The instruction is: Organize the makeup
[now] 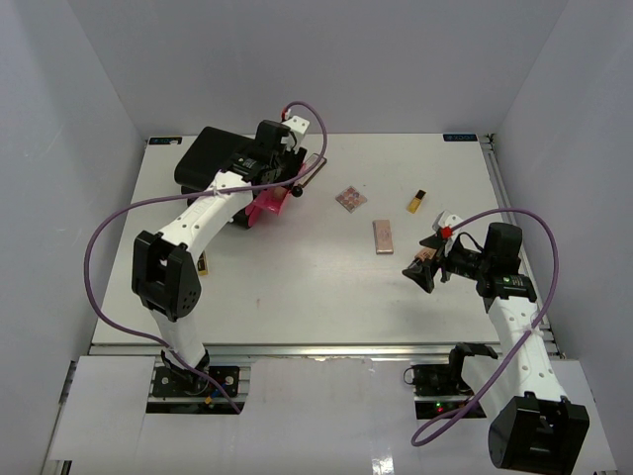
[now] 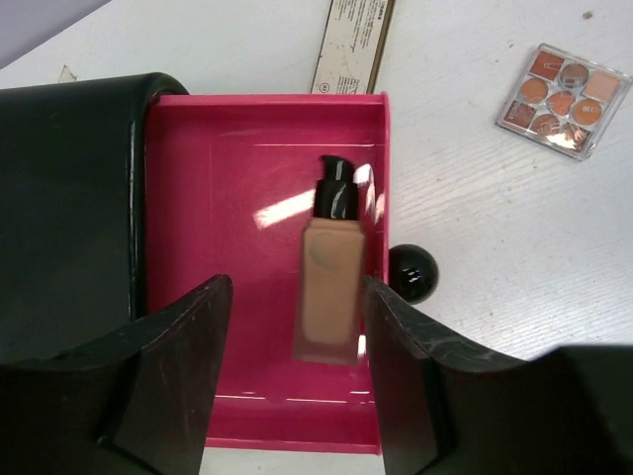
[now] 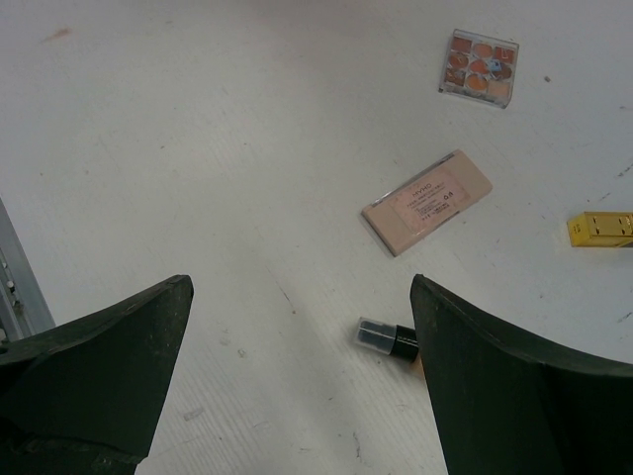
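A beige bottle with a black cap (image 2: pixel 326 282) lies flat in the open pink drawer (image 2: pixel 227 198) of the black box (image 1: pixel 210 156). My left gripper (image 2: pixel 297 287) hangs over it with its jaws apart; the bottle lies close to the right finger (image 2: pixel 401 366), with a gap on the left. My right gripper (image 3: pixel 302 297) stands wide open above the table. A slim tube with a black collar and clear cap (image 3: pixel 386 336) lies by its right finger, partly hidden. Further off lie the pink rectangular palette (image 3: pixel 427 201), the square palette (image 3: pixel 480 67) and the yellow-black tube (image 3: pixel 601 229).
The drawer's black knob (image 2: pixel 411 272) sticks out toward the square palette (image 2: pixel 564 99). A long flat labelled case (image 2: pixel 353 45) lies just beyond the drawer. A small flat item (image 1: pixel 203 263) lies by the left arm's elbow. Grey walls enclose the table (image 1: pixel 297 297).
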You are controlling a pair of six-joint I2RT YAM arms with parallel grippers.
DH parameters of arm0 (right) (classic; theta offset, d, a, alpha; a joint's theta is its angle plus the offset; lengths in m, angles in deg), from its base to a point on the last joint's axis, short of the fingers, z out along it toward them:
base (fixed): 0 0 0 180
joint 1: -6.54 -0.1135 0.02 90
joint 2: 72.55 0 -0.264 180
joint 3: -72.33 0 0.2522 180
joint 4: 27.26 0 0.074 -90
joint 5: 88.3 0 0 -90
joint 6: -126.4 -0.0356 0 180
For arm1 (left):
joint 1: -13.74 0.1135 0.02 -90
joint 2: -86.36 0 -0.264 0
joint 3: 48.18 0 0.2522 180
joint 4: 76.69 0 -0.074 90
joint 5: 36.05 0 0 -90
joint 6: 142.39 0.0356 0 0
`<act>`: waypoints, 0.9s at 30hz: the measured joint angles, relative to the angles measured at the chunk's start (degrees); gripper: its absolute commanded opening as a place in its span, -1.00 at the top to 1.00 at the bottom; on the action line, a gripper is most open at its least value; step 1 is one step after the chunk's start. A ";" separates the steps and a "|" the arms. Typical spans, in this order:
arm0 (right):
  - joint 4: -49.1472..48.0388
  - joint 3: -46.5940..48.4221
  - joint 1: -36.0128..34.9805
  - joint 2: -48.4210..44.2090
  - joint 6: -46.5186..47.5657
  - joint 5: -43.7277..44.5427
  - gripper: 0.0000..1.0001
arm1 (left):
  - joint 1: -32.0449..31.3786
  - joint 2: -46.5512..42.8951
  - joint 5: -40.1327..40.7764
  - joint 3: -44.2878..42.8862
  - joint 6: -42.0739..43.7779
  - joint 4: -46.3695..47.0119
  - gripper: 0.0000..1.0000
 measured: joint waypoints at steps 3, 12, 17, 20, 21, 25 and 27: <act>0.00 0.00 0.32 0.00 0.03 -0.03 -0.96 | 0.00 0.00 -0.35 0.61 -0.12 -0.02 -0.37; 8.46 0.18 0.58 0.66 13.94 -4.29 -0.95 | 0.00 -1.97 -3.83 1.43 -1.35 0.30 -0.77; 21.70 1.81 0.58 2.71 36.69 -3.90 -0.96 | 0.02 -11.43 -7.71 8.47 -2.56 3.13 -0.81; 28.10 4.11 0.56 4.51 49.12 -0.96 -0.94 | 0.02 -18.28 -10.41 13.46 -3.94 6.03 -0.81; 29.65 5.01 0.56 5.52 53.25 0.69 -0.91 | 0.03 -20.55 -11.81 15.31 -4.65 6.93 -0.81; 33.64 7.65 0.56 11.31 66.47 8.38 -0.76 | 0.08 -28.51 -19.03 22.57 -7.33 10.06 -0.81; 34.56 8.27 0.56 14.59 70.52 12.42 -0.73 | 0.09 -31.12 -22.95 26.01 -8.45 11.87 -0.81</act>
